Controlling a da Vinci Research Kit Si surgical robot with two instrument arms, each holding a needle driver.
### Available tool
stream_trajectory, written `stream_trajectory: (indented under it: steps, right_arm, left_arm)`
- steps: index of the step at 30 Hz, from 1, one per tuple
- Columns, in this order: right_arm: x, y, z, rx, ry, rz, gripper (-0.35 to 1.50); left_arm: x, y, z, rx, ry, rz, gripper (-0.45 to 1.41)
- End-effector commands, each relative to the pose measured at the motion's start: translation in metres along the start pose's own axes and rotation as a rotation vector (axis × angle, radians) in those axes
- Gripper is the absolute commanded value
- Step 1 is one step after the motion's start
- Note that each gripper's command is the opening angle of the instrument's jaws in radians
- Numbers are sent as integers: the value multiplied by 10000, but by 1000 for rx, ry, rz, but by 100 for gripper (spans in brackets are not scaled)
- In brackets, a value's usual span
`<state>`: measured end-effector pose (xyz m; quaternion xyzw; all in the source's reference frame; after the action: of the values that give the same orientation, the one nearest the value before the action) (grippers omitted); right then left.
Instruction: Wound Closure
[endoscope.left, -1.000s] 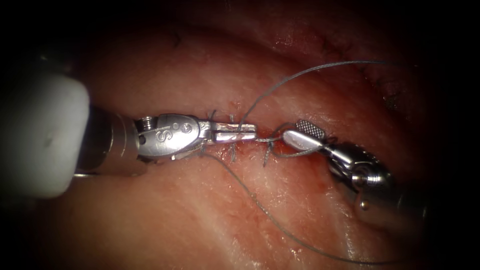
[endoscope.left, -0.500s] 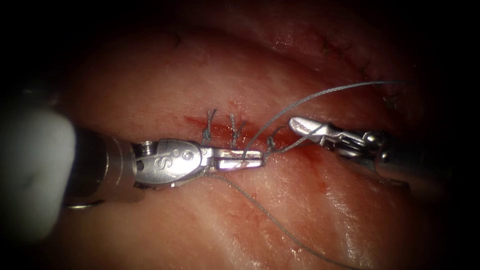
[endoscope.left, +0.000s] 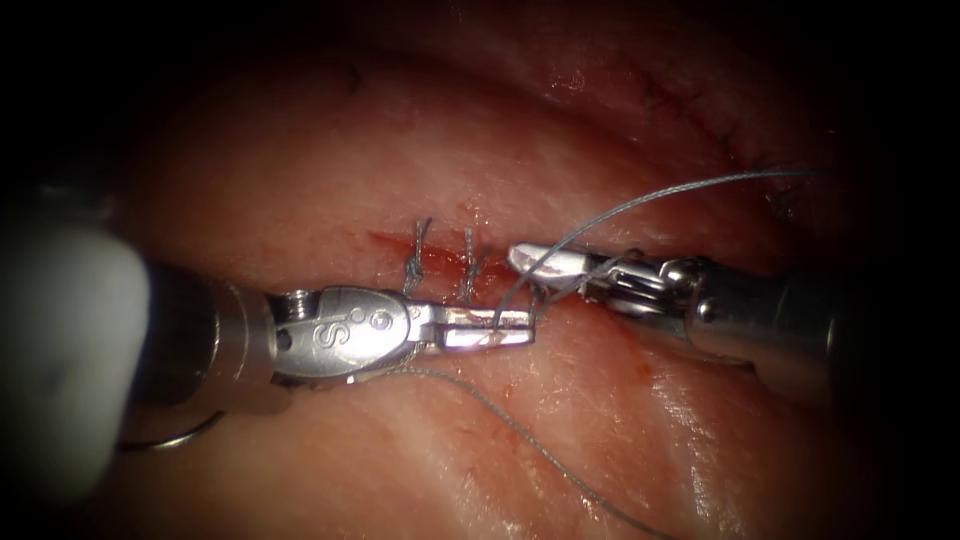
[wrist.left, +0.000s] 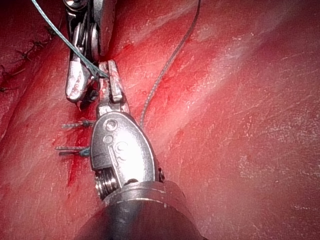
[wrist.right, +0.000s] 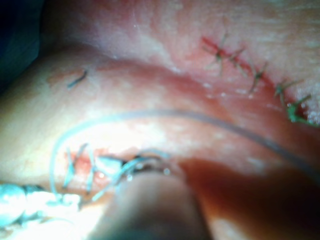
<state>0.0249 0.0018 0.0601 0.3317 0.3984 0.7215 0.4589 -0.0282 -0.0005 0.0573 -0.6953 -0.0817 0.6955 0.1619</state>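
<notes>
On the tissue (endoscope.left: 600, 430), my left tool (endoscope.left: 490, 328) comes in from the left and lies just below the cut (endoscope.left: 440, 252), its jaws shut. The grey thread (endoscope.left: 640, 205) arcs in from the upper right and wraps over those jaws, then trails off toward the lower right. My right tool (endoscope.left: 530, 262) lies along the cut from the right, jaws shut on the short thread by the newest stitch (endoscope.left: 541, 297). In the left wrist view, the left tool (wrist.left: 111, 82) and the right tool (wrist.left: 76, 95) have their tips side by side. The right tool (wrist.right: 117, 167) nears the stitches.
Two tied stitches (endoscope.left: 415, 252) (endoscope.left: 470, 258) with cut ends cross the cut left of the tools. Red fluid (endoscope.left: 640, 355) stains the tissue around the cut. A second sutured line (wrist.right: 250, 70) runs farther back on the tissue.
The right tool's jaws have shut on the thread; it rose, then slid left toward the newest stitch. The left tool dropped below the cut line, the loop still on its jaws.
</notes>
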Motion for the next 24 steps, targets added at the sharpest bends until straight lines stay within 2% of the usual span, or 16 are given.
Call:
stream_trajectory:
  steps: [1,2,5,12,24]
  right_arm:
    - [-3,3,11,-4,10,0,59]
    - [-2,4,13,-8,16,0,47]
    - [1,8,14,-13,24,-2,44]
    - [4,9,12,-10,36,-61,61]
    - [19,13,16,-10,110,-86,64]
  left_arm:
    - [-8,6,3,-2,0,-3,-45]
    - [-9,6,3,-2,0,-3,-45]
    - [-9,7,2,-2,0,-2,-45]
    - [-9,8,2,-3,0,-2,-45]
    - [-10,10,1,-4,0,-1,-45]
